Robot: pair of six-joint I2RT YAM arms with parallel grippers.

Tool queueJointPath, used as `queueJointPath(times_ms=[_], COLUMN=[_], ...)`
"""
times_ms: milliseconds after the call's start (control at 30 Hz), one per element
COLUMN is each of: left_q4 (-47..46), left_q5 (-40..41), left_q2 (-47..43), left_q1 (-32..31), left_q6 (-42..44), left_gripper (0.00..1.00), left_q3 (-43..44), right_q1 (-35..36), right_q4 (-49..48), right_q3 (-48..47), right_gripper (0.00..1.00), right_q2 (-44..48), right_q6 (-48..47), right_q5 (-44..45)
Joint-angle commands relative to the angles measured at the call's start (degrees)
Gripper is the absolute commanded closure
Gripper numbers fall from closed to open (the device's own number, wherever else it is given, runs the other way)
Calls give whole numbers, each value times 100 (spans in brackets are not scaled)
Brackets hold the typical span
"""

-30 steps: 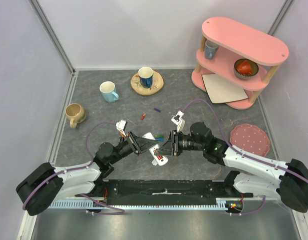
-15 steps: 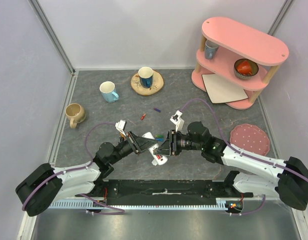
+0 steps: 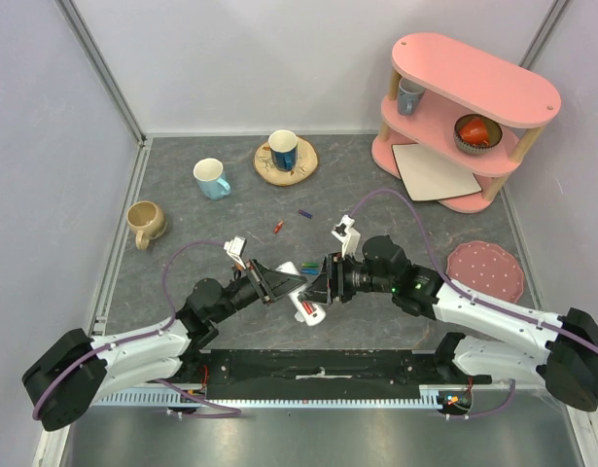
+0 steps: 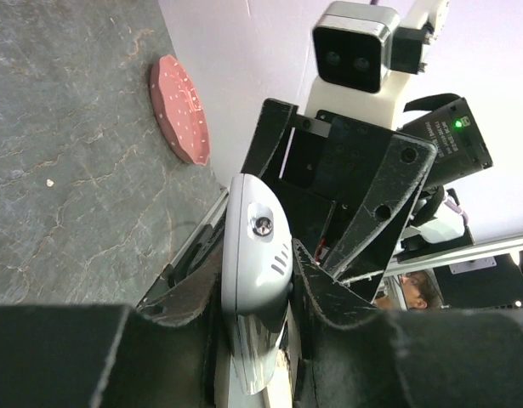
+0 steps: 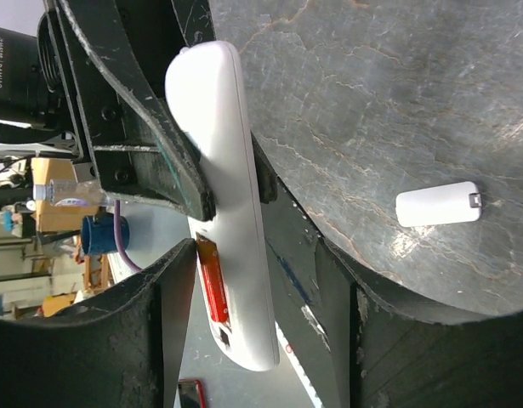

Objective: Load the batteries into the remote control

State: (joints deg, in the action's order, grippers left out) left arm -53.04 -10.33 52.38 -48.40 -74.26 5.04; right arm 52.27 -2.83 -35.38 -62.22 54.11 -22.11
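Seating red battery point(image 5: 212, 285) in remote control point(image 5: 223, 170) clamped by left gripper point(image 4: 257, 272); right gripper point(image 5: 261, 263), spread wide, likely fetches purple battery point(image 3: 304, 213) next.

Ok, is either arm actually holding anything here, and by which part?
The left gripper holds the remote control, jaws clamped across its middle. The right gripper stands open around its end, holding nothing.

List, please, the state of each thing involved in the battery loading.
remote control: gripped, compartment open, red battery seated inside.
battery cover: detached, flat on the table.
left gripper: shut on the remote control.
right gripper: open around the remote control.
purple battery: loose on the table.
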Motion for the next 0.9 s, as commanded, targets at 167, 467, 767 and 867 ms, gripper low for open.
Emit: queueJointPath(times_ms=[167, 467, 767, 867], left_q4=[346, 741, 3508, 4116], left_q5=[365, 391, 400, 191], left_q2=[-369, -675, -3530, -4077], left_q1=[-20, 50, 770, 990], left_q6=[315, 456, 649, 738], left_gripper=[98, 98, 98, 98], left_q3=[243, 112, -4, -11], right_q1=[-182, -209, -209, -261], right_q4=[1337, 2305, 1821, 1681], right_q3=[-751, -1051, -1357, -1788], right_gripper=[31, 30, 33, 33], right_q2=[605, 886, -720, -1563], right_q6=[-787, -1516, -2325, -2589], right_q5=[242, 2573, 4468, 4759])
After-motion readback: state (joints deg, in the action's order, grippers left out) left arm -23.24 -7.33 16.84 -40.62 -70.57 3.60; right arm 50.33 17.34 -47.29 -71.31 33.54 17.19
